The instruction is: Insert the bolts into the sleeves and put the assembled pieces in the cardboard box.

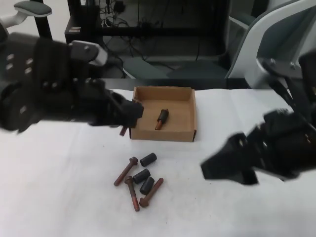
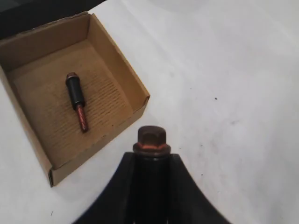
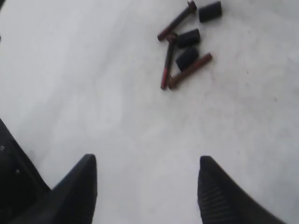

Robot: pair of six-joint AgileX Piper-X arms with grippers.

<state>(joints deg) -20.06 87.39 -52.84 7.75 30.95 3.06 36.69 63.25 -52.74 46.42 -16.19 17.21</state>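
The left gripper [image 2: 152,163] is clamped on a bolt [image 2: 151,139], its head jutting past the fingertips just outside the cardboard box [image 2: 122,65] holding one assembled piece [image 2: 76,100], while the right gripper [image 3: 147,163] gapes wide, well apart from the loose bolts and sleeves [image 3: 188,38].

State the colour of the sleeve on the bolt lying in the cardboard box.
Black cylindrical sleeve on a copper-red bolt; clearest in the left wrist view.
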